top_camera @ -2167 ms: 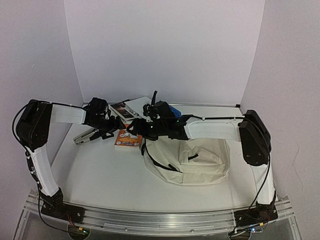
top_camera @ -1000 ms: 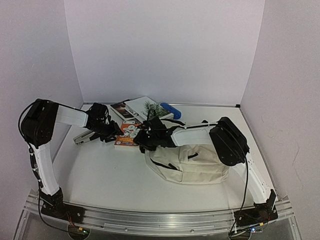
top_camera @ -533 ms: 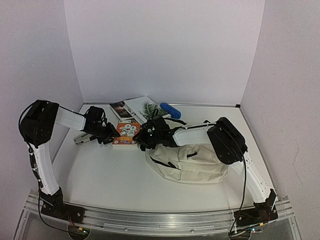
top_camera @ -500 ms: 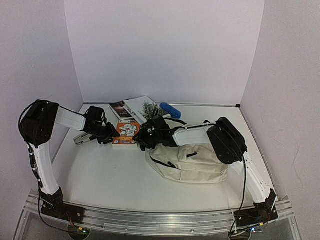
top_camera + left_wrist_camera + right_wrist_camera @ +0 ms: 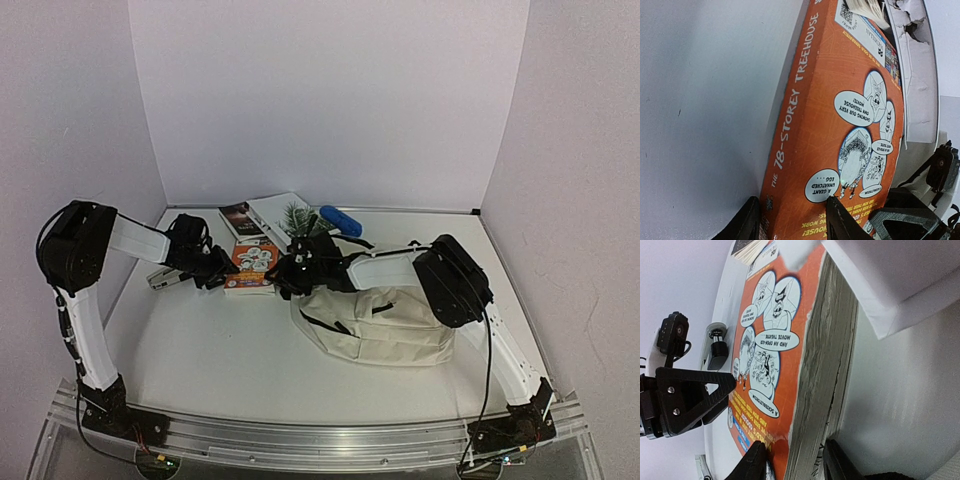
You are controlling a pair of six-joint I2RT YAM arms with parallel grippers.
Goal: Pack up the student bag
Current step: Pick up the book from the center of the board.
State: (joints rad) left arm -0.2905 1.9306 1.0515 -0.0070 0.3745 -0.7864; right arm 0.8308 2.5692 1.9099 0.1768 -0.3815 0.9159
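Orange book (image 5: pixel 840 125), near end cut off, clamped between left fingers (image 5: pixel 840 225) and right fingers (image 5: pixel 754 462), the latter previously higher.

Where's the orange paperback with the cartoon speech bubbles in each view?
Top external: orange paperback book with cartoon speech bubbles, flat on the table, left of the cream fabric backpack.
Left wrist: fills the centre, spine on the left, running bottom to top.
Right wrist: left of centre, page edges on its right.
Shared landmark: dark-covered book just past its far end, at the top edge of both wrist views.
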